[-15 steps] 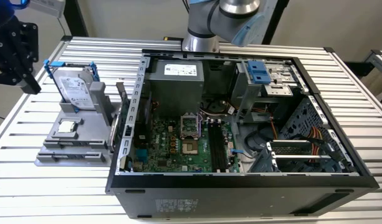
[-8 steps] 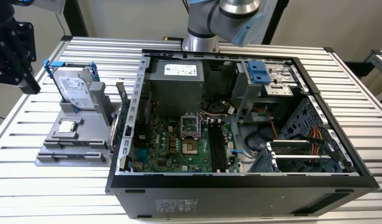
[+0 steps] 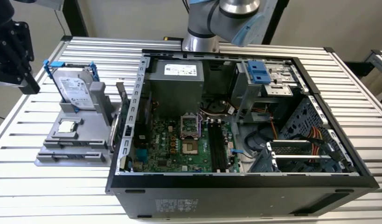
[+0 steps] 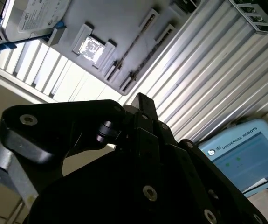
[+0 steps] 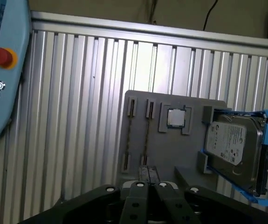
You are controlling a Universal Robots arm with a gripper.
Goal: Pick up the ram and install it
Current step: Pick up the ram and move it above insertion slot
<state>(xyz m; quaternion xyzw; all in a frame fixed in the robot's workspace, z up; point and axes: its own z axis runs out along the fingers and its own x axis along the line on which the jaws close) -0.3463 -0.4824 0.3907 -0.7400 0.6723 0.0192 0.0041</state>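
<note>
The gripper [image 5: 148,181] is held clear of the grey holder [image 5: 171,154], its fingers drawn close together with nothing gripped. In the first wrist view the ram [image 5: 146,135] is seen edge-on as a thin strip in a holder slot, near the processor chip [image 5: 175,117] and hard drive [image 5: 231,142]. The open computer case [image 3: 240,116] is set just beside the holder.

place: likely robotics lab | cues: ribbed aluminium bench [image 3: 103,46], open pc case [image 3: 240,184], teach pendant [image 5: 3,93]
</note>
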